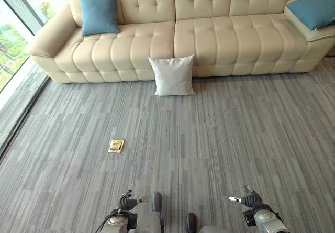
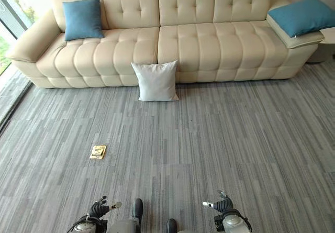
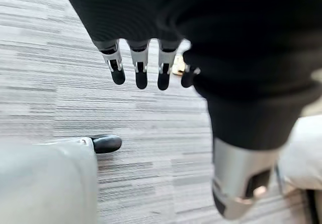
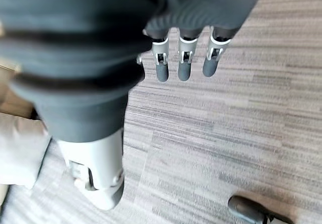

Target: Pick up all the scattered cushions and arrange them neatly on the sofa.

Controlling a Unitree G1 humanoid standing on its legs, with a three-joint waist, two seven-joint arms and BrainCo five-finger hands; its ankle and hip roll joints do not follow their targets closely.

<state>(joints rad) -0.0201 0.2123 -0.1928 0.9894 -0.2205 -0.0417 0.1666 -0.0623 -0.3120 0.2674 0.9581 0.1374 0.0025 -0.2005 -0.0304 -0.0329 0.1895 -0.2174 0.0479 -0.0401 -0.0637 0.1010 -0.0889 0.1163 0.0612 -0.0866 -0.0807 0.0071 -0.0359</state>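
A white cushion [image 1: 171,76] stands on the carpet, leaning against the front of the cream sofa [image 1: 209,39]. A blue cushion [image 1: 99,14] rests upright against the sofa's back at its left end. Another blue cushion [image 1: 315,8] lies on the sofa's right arm. My left hand [image 1: 127,202] hangs low at the bottom of the view, far from the cushions, its fingers [image 3: 140,68] straight and holding nothing. My right hand [image 1: 250,199] is low on the other side, its fingers [image 4: 183,63] also relaxed and empty.
A small brass floor plate [image 1: 116,146] is set in the grey striped carpet between me and the sofa. A glass wall [image 1: 13,39] runs along the left side. Wide open carpet lies between me and the sofa.
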